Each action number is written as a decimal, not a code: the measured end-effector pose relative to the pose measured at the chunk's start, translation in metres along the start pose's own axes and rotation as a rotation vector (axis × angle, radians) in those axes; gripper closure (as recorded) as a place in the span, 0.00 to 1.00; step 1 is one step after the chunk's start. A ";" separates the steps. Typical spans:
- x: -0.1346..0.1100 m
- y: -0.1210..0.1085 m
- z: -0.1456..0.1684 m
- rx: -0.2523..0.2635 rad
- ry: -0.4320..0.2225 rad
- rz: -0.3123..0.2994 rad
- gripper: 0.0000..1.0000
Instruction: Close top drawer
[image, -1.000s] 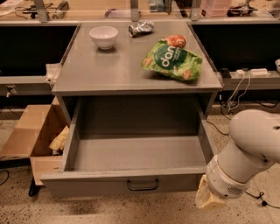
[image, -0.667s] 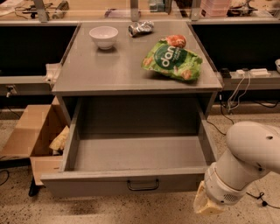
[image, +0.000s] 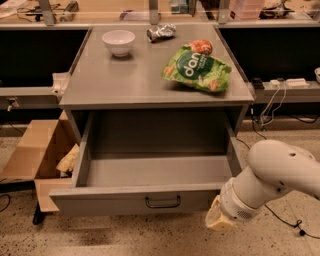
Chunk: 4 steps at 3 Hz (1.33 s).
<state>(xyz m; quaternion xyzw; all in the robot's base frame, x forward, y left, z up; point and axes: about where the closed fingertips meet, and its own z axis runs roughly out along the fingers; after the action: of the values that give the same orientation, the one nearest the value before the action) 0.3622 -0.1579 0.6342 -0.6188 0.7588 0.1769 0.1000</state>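
Floor (image: 125, 239); end effector (image: 220, 220) beside top drawer (image: 100, 204)

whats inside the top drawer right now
Only bare grey floor shows inside the top drawer. Its front wall hides the strip just behind it, and the back lies in shadow under the tabletop. The gripper sits outside, by the front right corner.

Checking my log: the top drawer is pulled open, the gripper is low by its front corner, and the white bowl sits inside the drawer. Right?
No. The camera view shows the white bowl on the cabinet top, not inside the top drawer, which is pulled open, with the gripper low by its front corner.
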 end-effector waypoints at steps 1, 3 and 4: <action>0.000 0.000 0.000 0.000 0.000 0.000 1.00; -0.010 -0.025 0.008 0.050 0.013 -0.055 1.00; -0.029 -0.070 0.011 0.110 0.039 -0.129 1.00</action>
<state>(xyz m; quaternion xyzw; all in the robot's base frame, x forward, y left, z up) 0.4361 -0.1393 0.6251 -0.6634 0.7276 0.1160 0.1304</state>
